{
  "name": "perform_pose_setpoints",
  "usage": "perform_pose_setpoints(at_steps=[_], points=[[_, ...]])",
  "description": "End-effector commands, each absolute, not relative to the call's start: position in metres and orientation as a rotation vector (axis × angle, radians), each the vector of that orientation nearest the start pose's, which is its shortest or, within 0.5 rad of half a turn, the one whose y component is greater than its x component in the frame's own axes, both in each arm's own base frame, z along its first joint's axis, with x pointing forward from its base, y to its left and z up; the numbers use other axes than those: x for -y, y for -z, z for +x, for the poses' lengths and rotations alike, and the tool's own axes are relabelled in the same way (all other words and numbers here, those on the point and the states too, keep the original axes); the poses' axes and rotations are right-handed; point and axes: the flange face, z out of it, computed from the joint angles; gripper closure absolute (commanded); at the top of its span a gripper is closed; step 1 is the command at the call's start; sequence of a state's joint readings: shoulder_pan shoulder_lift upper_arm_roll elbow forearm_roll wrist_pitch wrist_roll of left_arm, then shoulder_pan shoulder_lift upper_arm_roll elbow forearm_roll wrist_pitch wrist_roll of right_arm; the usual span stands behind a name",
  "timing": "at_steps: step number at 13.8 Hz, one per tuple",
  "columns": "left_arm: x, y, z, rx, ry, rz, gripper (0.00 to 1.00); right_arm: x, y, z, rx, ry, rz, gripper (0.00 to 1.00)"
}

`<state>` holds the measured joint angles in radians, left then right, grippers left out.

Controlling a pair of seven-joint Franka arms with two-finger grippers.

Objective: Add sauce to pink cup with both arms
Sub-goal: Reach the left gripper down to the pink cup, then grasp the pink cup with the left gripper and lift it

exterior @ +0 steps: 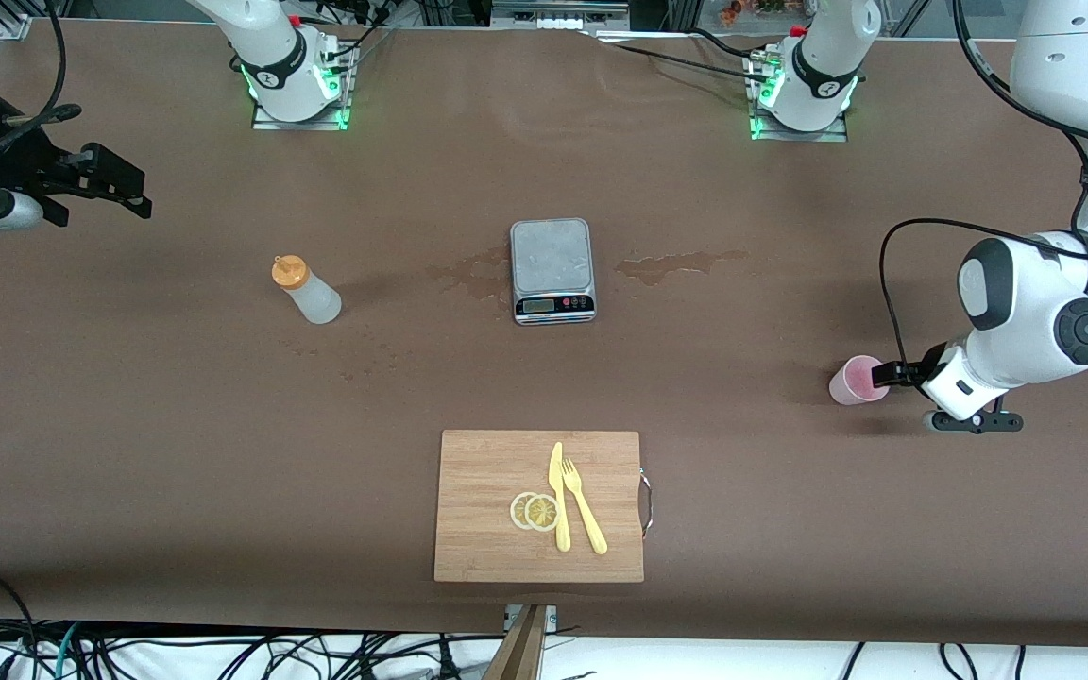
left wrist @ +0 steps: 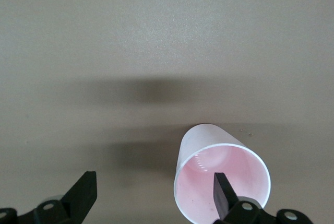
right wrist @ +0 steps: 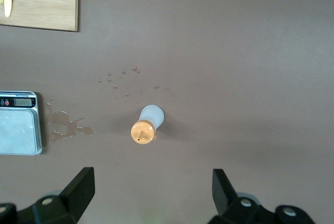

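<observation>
Tabletop [exterior: 128,453], one, brown, bare over most of its surface, with wide open stretches between items and two wet patches beside the scale.

Arms, two. Left pincer [exterior: 889,376] low at the tabletop's 3 o'clock edge, spread, one finger [left wrist: 223,195] inside the pink cup's mouth, the other finger [left wrist: 83,192] outside and apart from it. Right pincer [exterior: 119,184] up over the 9 o'clock edge, spread, holding nothing.

Cutting board [exterior: 487,529], one, wooden, at 6 o'clock near the front edge; on it one yellow knife [exterior: 558,496], one yellow fork [exterior: 584,515], two lemon slices [exterior: 535,511] overlapping.

Scale [exterior: 552,269], one, steel, at centre, plate bare.

Sauce bottle [exterior: 308,291], one, upright, orange cap, at the scale's 9 o'clock, well apart, nothing around it.

Pink cup [exterior: 851,382], one, at 3 o'clock, well apart from the scale.
</observation>
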<state>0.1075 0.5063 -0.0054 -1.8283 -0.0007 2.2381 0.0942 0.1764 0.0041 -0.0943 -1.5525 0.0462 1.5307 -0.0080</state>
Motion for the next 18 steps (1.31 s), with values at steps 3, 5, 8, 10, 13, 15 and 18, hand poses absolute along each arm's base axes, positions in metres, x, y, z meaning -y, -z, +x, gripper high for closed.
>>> perform_pose_setpoints(at_steps=[3,5,8,10,13,15,18], points=[[-0.065,-0.239,0.631,0.000,-0.159,-3.147,0.68,-0.049,-0.633,0.550,0.139,-0.043,-3.079,0.00],[-0.063,-0.238,0.631,0.009,-0.166,-3.148,0.99,-0.049,-0.633,0.550,0.139,-0.043,-3.079,0.00],[-0.059,-0.238,0.630,0.049,-0.176,-3.147,1.00,-0.048,-0.633,0.550,0.136,-0.043,-3.079,0.00],[-0.054,-0.239,0.631,0.082,-0.176,-3.176,1.00,-0.048,-0.633,0.550,0.136,-0.043,-3.079,0.00],[-0.009,-0.257,0.640,0.074,-0.162,-3.228,1.00,-0.047,-0.632,0.551,0.134,-0.041,-3.079,0.00],[0.041,-0.287,0.645,0.080,-0.197,-3.257,1.00,-0.046,-0.633,0.552,0.131,-0.031,-3.079,0.00],[0.116,-0.316,0.639,0.122,-0.233,-3.279,1.00,-0.045,-0.631,0.554,0.128,-0.031,-3.081,0.00]])
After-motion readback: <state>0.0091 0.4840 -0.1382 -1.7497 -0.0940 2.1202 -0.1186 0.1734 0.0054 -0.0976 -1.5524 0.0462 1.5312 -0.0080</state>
